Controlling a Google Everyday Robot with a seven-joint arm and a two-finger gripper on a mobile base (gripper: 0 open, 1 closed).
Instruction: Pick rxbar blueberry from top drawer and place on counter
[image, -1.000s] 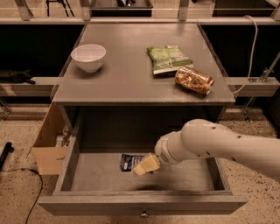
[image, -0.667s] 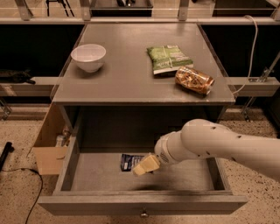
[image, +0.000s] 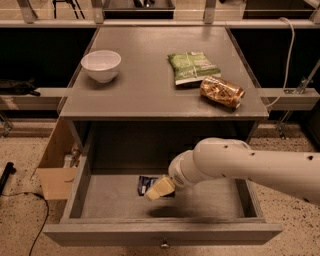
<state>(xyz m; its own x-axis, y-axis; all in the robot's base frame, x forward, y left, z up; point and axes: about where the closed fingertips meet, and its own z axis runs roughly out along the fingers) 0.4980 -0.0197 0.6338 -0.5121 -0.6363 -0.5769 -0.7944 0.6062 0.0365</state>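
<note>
The top drawer (image: 165, 233) stands open. Inside, the end effector (image: 160, 188) hangs at the rxbar blueberry (image: 144, 184) lying on its floor; open or closed, I cannot tell. Beyond, the desk (image: 145, 97) carries an orange packet (image: 222, 91), green bag (image: 192, 67) and white bowl (image: 101, 65).

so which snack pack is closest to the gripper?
The dark navy rxbar blueberry in the top drawer, right by the gripper; the green bag and orange-brown packet lie on the counter.
</note>
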